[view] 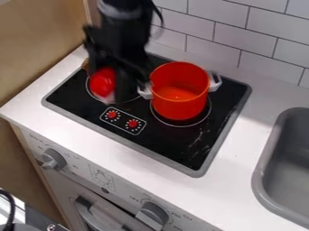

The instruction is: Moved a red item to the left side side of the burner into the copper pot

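While the red item (102,81) is left of the copper pot (179,90), the gripper (116,85) is at its pot-facing side, spread or pinching can't tell; transfer likely needs pot-ward travel.

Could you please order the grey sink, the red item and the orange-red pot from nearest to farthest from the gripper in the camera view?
1. Red item: right at the gripper, on the stove's left side.
2. Orange-red pot: to their right.
3. Grey sink: at the view's right edge.
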### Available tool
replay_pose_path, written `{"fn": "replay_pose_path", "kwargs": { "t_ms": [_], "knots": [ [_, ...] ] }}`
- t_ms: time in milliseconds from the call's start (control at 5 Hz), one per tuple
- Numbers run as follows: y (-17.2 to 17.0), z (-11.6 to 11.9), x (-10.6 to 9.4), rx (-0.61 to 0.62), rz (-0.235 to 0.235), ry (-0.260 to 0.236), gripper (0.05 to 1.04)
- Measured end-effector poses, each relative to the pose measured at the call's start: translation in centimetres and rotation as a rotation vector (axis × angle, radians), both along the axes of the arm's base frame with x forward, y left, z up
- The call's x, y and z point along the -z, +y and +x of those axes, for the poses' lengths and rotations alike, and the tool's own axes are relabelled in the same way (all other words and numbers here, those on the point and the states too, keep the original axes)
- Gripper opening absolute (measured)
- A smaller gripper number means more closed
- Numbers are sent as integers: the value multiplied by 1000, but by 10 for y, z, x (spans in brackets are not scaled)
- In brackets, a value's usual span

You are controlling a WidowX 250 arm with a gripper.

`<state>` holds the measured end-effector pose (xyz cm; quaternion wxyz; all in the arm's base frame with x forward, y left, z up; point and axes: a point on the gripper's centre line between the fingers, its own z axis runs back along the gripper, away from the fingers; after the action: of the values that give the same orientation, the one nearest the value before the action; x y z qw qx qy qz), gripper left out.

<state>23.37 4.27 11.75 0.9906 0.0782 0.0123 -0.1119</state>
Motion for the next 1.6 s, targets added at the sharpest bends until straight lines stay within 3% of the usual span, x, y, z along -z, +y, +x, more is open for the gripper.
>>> {"fn": "replay_pose_path", "kwargs": {
  "t_ms": [400, 800, 1000, 1200, 1400, 1600],
  "knots": [
    [48, 36, 6, 62, -3, -23, 561],
    [66, 57, 21, 80, 16, -37, 561],
    [66, 63, 26, 84, 18, -59, 635],
    [67, 66, 26, 70, 22, -82, 921],
    [60, 64, 29, 52, 14, -71, 1003],
    [56, 60, 29, 30, 4, -45, 1000]
  ]
}}
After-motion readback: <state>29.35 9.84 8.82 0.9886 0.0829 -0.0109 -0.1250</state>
